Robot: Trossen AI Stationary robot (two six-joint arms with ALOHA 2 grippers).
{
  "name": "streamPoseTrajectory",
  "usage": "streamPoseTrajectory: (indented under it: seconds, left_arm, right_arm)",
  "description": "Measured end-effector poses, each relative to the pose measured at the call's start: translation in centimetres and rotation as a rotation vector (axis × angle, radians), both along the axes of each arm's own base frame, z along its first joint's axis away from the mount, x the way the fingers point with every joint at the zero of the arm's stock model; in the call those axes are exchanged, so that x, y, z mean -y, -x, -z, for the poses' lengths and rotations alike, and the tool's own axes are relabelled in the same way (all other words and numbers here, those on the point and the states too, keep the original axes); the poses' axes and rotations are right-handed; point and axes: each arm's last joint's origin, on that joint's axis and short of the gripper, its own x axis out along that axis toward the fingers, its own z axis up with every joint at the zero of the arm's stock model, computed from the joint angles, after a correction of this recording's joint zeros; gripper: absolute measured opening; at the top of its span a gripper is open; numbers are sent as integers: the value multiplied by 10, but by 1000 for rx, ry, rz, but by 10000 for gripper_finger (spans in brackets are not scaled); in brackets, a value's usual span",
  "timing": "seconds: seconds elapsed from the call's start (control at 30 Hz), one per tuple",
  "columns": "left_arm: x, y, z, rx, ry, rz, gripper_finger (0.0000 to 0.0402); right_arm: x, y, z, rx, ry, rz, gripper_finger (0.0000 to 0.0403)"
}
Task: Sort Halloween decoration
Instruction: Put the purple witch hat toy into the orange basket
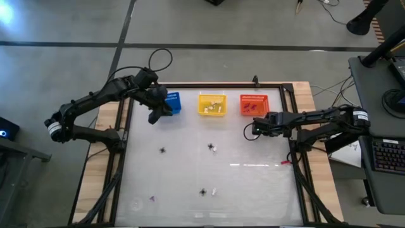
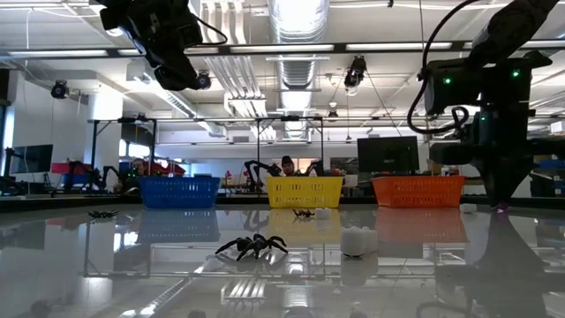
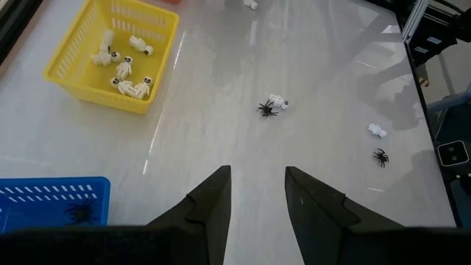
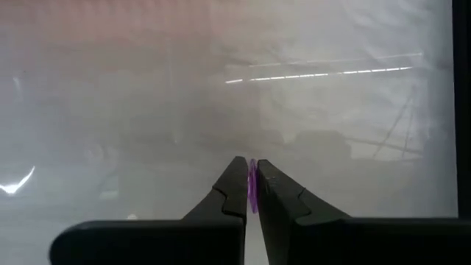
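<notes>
- table [image 1: 253,190]: pale glossy top in a dark frame, carries everything
- left arm: reaches in from the left edge toward the far left corner; left pincer [image 1: 154,116] hangs above the table just beside the blue basket, fingers [image 3: 213,206] spread, nothing between them
- right arm: comes in from the right edge; right pincer [image 4: 252,184] sits near the orange basket, toward the far right corner, fingers pressed together on a thin purple piece [image 4: 252,188]
- blue basket [image 1: 173,102]: far edge, leftmost of three; one dark spider shape shows inside in the left wrist view
- yellow basket [image 1: 212,104]: far edge, middle; several whitish pieces [image 3: 125,70] lie in it
- orange basket [image 1: 254,104]: far edge, rightmost; small dark pieces lie in it
- loose Halloween decoration on the table: black spider [image 1: 162,151] left of centre; spider touching a whitish piece [image 1: 212,147] near the centre; another spider [image 1: 203,191] just beside a whitish piece [image 1: 214,190] toward the near edge; small purple piece [image 1: 152,198] toward the near left corner
</notes>
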Motion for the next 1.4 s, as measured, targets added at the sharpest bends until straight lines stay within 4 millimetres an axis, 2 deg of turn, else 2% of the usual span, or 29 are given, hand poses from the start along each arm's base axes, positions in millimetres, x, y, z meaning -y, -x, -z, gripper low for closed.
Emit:
streamPoseTrajectory:
  seconds: [0.23,0.43,0.67,0.87,1.13,1.4]
  left_arm:
    - [0,0,0,0,0,0,111]
    - [0,0,0,4,-4,-1,111]
    - [0,0,0,4,-5,-2,111]
    - [0,0,0,6,-16,7,111]
    - [-3,1,1,-50,-92,-62,111]
    - [-4,1,1,-56,-79,-83,111]
  right_arm:
    - [0,-4,-13,2,-43,-22,8]
    - [3,-17,-33,64,-12,-48,7]
    - [12,-38,-67,148,153,-84,8]
    - [32,-43,-87,153,263,-83,8]
    - [66,-31,-88,120,273,-55,8]
    - [90,-24,-83,94,252,-92,9]
